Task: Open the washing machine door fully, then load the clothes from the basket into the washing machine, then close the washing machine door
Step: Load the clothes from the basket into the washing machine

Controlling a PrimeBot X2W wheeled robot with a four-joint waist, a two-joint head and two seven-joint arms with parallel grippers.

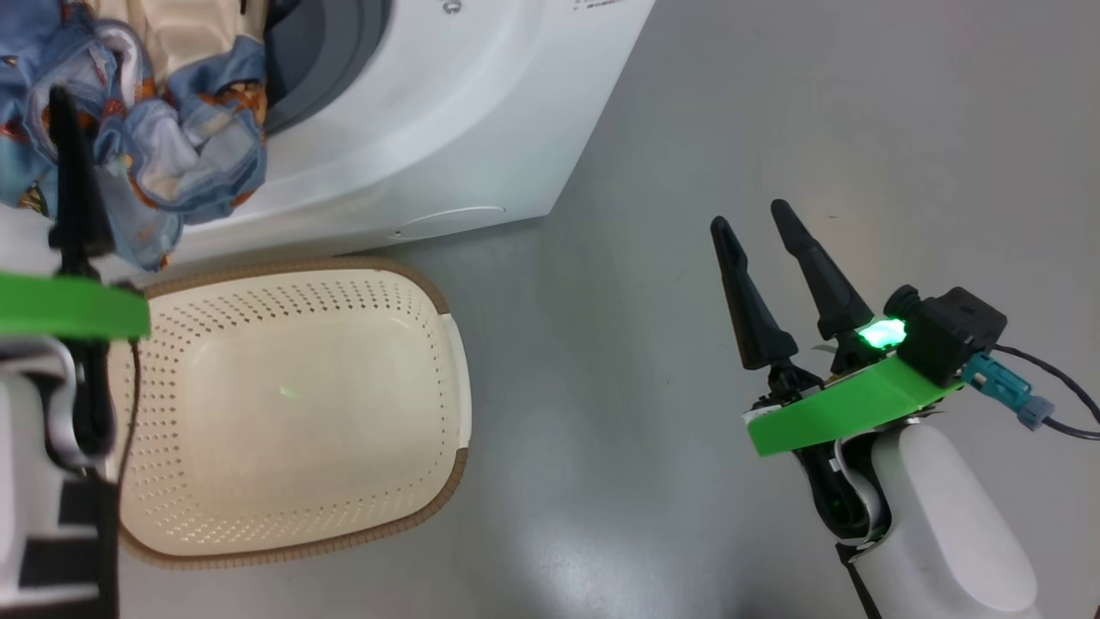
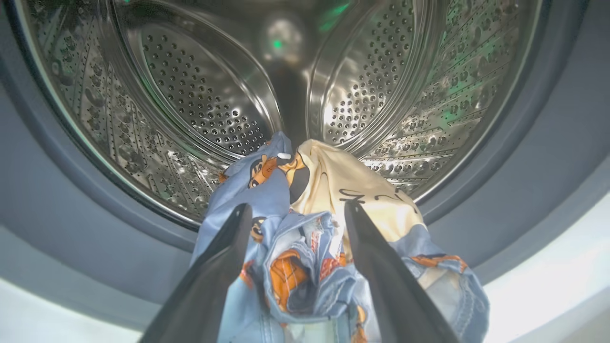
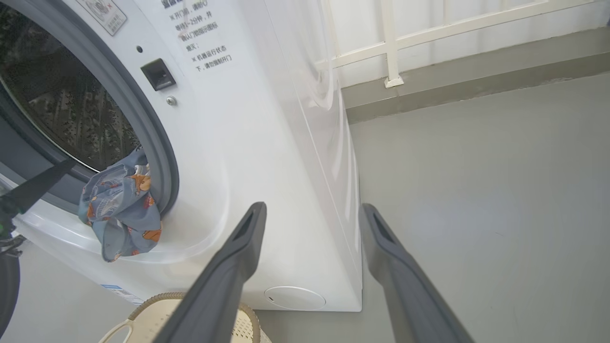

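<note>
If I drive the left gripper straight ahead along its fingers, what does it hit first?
The clothes: the bundle lies between and just beyond the open jaws of the left gripper, draped over the grey ring. Behind it is the steel drum; depth is unclear.

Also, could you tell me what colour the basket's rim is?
Brown; the basket rim shows best in the head view.

The clothes (image 1: 172, 146) hang over the lower lip of the washing machine's (image 1: 447, 129) opening, part in the drum (image 2: 200, 95), part outside. The basket (image 1: 460, 387) sits on the floor (image 1: 773, 103) just before the machine, below them. The left gripper (image 2: 298, 206) straddles the clothes; the right gripper (image 1: 749, 213) hangs well apart, to the right.
</note>
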